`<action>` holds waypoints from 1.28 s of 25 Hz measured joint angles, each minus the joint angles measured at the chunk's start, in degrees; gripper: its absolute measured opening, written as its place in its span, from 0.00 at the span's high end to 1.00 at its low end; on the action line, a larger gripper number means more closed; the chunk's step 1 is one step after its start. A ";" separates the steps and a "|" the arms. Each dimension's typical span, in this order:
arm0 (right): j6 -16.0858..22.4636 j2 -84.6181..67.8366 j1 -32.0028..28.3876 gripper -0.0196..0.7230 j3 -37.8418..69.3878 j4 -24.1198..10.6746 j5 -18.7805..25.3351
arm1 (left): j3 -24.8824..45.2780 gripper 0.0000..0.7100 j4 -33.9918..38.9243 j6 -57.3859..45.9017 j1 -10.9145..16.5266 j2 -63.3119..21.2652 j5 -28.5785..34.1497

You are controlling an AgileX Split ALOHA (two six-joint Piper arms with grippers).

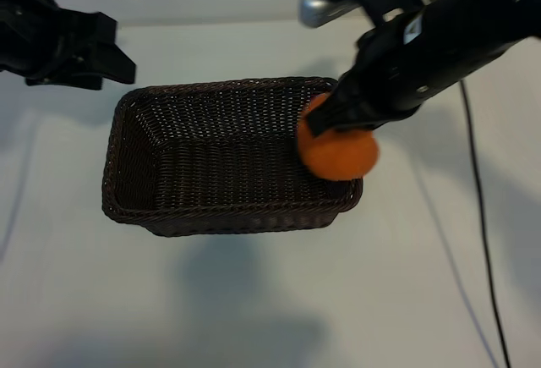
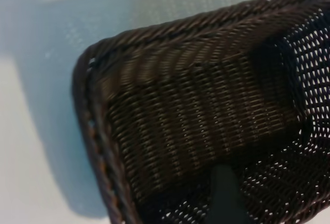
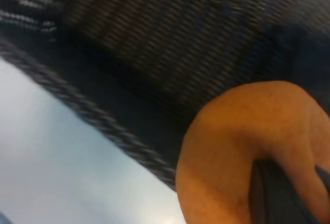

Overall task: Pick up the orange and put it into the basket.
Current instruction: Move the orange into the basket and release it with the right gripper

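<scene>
My right end effector (image 1: 331,123) comes in from about 2 o'clock in the exterior view and pinches the orange (image 1: 338,151). Its fingers are pressed against the fruit's upper side. The orange hangs over the basket's (image 1: 232,216) 3 o'clock end, at the rim there; whether it touches the wicker I cannot tell. Part of it overlaps the rim toward the bench (image 1: 254,300).

Right wrist view: the orange (image 3: 247,136) fills the near corner, one dark finger (image 3: 273,193) lies across it. Behind it run the braided rim and sloping woven wall of the basket (image 3: 103,126), with pale bench (image 3: 62,172) beside.

My left end effector (image 1: 97,55) sits at about 10 o'clock of the basket, off its corner and apart from it, fingers spread and holding nothing.

Left wrist view: a rounded corner of the basket (image 2: 154,49), braided rim, sloping side and open weave floor. A dark fingertip (image 2: 224,195) shows at the picture's edge over the weave. Pale bench (image 2: 36,147) lies outside the rim, shadowed close to the wicker.

The basket is dark brown, rectangular, rounded corners, resting flat on the bench at centre. A black cable (image 1: 478,216) trails across the bench at 4 o'clock.
</scene>
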 joint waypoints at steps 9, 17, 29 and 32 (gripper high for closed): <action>-3.82 7.06 6.95 0.85 -2.59 0.41 -6.35 | 0.00 0.29 -0.05 0.37 -1.24 0.03 -2.57; -6.95 17.89 7.33 0.85 -10.05 2.28 -9.06 | 0.00 0.29 -0.05 0.41 -1.24 0.03 -2.57; -8.94 27.11 7.33 0.85 -11.55 3.49 -11.30 | 0.00 0.29 0.00 0.70 -1.24 0.03 -2.57; -8.94 27.11 7.33 0.81 -11.67 3.62 -11.41 | 0.00 0.29 0.80 0.70 -1.24 0.03 -2.57</action>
